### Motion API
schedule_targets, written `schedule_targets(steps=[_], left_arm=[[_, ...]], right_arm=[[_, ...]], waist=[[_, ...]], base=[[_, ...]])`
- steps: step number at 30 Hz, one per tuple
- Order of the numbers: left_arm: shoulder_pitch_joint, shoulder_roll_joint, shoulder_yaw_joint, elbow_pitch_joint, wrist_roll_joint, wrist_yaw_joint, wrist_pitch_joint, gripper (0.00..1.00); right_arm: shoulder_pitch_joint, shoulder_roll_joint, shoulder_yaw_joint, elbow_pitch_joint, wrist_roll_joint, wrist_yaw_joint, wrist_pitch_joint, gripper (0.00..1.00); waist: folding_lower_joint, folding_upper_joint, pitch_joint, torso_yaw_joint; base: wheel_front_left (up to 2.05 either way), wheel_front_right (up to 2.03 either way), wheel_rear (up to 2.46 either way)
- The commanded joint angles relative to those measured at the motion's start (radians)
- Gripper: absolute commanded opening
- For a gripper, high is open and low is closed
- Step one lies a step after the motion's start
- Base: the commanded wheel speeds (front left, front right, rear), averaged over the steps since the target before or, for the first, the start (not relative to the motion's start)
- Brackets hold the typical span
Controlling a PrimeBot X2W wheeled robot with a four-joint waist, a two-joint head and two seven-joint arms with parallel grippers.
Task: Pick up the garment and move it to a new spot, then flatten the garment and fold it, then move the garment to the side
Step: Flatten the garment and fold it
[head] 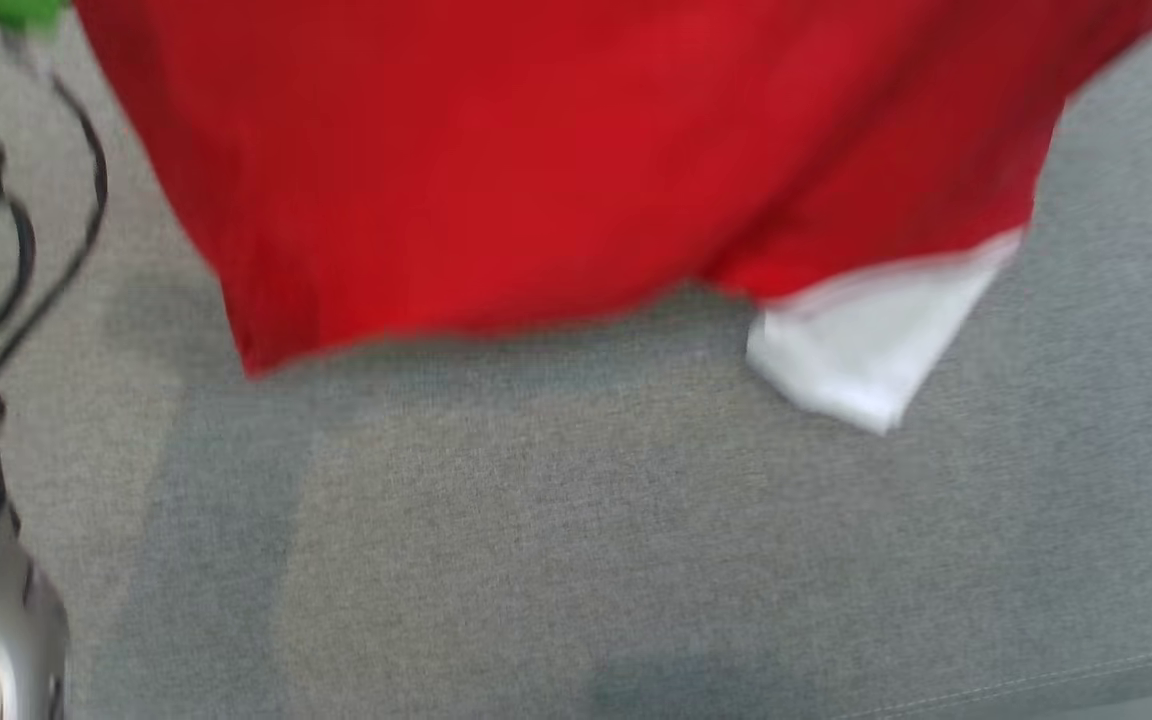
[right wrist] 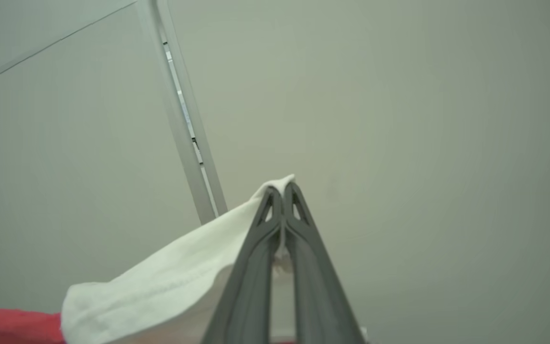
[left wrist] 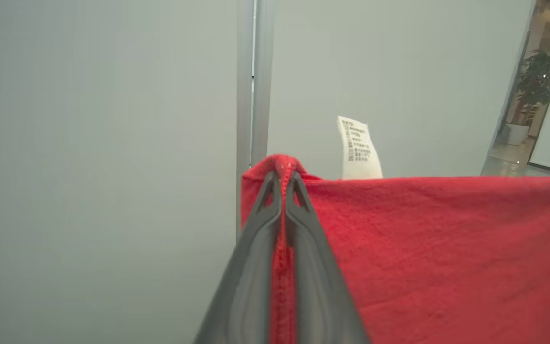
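left gripper clamps red garment hem, right gripper clamps its white sleeve.

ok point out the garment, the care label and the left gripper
garment (head: 536, 170): head view, middle of the red body
care label (left wrist: 358, 150): left wrist view, centre of the printed white tag
left gripper (left wrist: 284, 177): left wrist view, between its fingertips, shut on the garment

Above the fabric surface, the garment; cables to its left.
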Motion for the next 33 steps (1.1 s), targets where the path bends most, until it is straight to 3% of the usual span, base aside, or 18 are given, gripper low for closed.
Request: schedule_targets(steps=[1, 7, 11, 14, 17, 21, 27, 33], left_arm=[[-0.104, -0.027, -0.019, 0.105, 0.028, -0.006, -0.039, 0.00], [-0.426, -0.093, -0.061, 0.470, 0.150, -0.005, -0.307, 0.00], [-0.557, -0.099, -0.102, 0.645, 0.223, -0.030, -0.496, 0.00], [-0.591, -0.094, -0.135, 0.756, 0.249, -0.049, -0.603, 0.00], [-0.509, -0.089, -0.175, 0.899, 0.250, -0.068, -0.716, 0.00], [-0.399, -0.073, -0.234, 0.968, 0.210, -0.081, -0.754, 0.00], [-0.224, -0.011, -0.318, 0.911, 0.087, -0.080, -0.768, 0.00], [0.006, 0.057, -0.300, 0.759, 0.008, -0.080, -0.767, 0.00]], right_arm=[[-0.113, 0.022, -0.003, 0.074, -0.064, 0.000, -0.027, 0.00], [-0.445, 0.118, -0.053, 0.383, -0.251, 0.000, -0.182, 0.00], [-0.571, 0.164, -0.052, 0.522, -0.322, 0.000, -0.300, 0.00], [-0.596, 0.181, -0.022, 0.578, -0.312, 0.000, -0.354, 0.00], [-0.477, 0.169, 0.068, 0.653, -0.260, 0.000, -0.422, 0.00], [-0.333, 0.137, 0.194, 0.669, -0.162, 0.000, -0.473, 0.00], [-0.115, 0.068, 0.322, 0.592, 0.005, 0.000, -0.524, 0.00], [0.136, -0.019, 0.397, 0.468, 0.154, 0.000, -0.555, 0.00]], waist=[[-0.0002, -0.0001, 0.182, 0.062], [-0.0002, -0.0001, 0.257, 0.078], [-0.0002, -0.0001, 0.285, 0.062], [-0.0002, -0.0001, 0.325, 0.048], [-0.0002, -0.0001, 0.330, 0.027], [-0.0002, -0.0001, 0.332, 0.012], [-0.0002, -0.0001, 0.310, 0.013], [-0.0002, -0.0001, 0.233, 0.015]], base=[[0.00, 0.00, 0.00], [0.00, 0.00, 0.00], [0.00, 0.00, 0.00], [0.00, 0.00, 0.00], [0.00, 0.00, 0.00], [0.00, 0.00, 0.00], [0.00, 0.00, 0.00], [0.00, 0.00, 0.00]])
